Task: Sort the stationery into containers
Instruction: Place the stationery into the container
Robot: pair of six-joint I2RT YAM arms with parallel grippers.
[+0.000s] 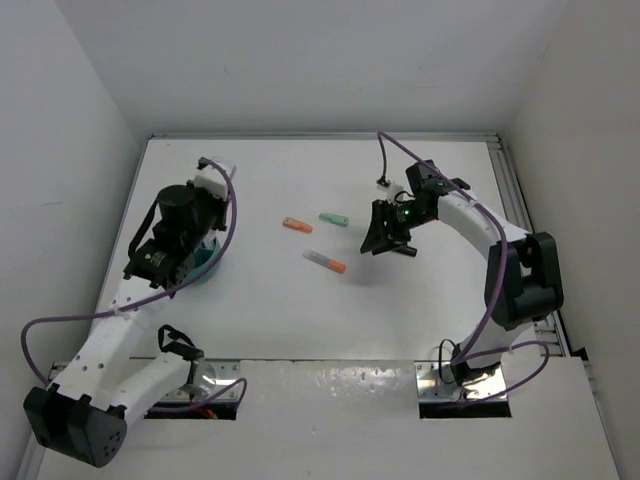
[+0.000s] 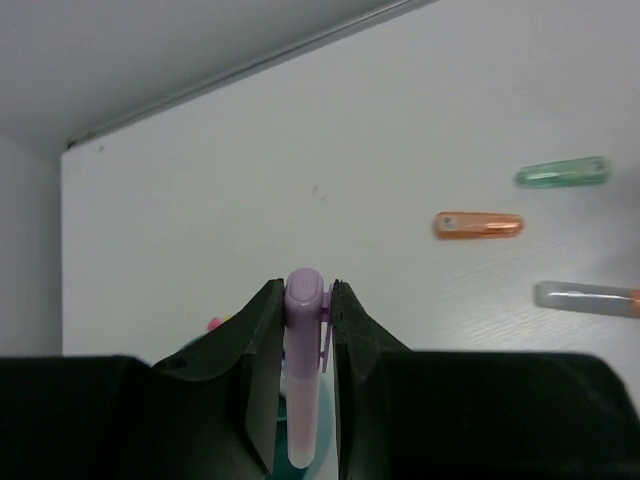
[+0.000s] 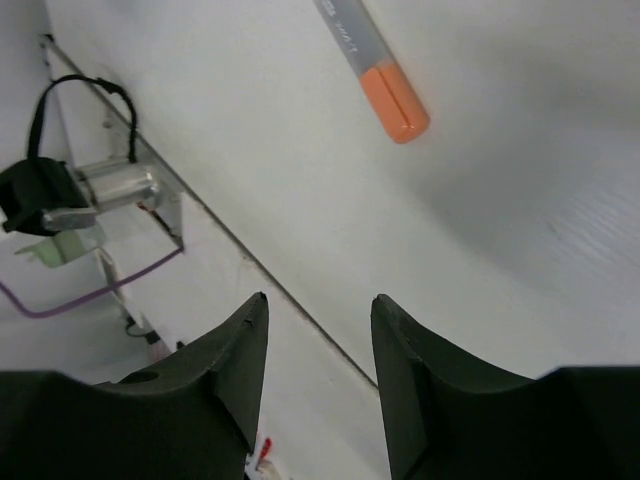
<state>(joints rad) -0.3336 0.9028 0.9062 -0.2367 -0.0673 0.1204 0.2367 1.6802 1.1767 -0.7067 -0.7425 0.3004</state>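
My left gripper (image 2: 304, 292) is shut on a purple pen (image 2: 303, 360) and holds it upright over the teal bowl (image 1: 207, 262), which is mostly hidden under the left arm. A pink tip (image 2: 214, 322) shows in the bowl. On the table lie an orange pen (image 1: 297, 225), a mint green pen (image 1: 333, 219) and a grey marker with an orange cap (image 1: 325, 263). They also show in the left wrist view: orange (image 2: 478, 225), mint (image 2: 562, 173), grey (image 2: 588, 298). My right gripper (image 3: 318, 305) is open and empty, above the table to the right of these pens; the grey marker's orange cap (image 3: 393, 103) lies ahead of it.
The left arm (image 1: 170, 235) covers the table's left side. A raised rail (image 1: 520, 200) runs along the right edge. A metal mounting bracket with cables (image 3: 90, 195) sits at the near edge. White walls close in the back and sides.
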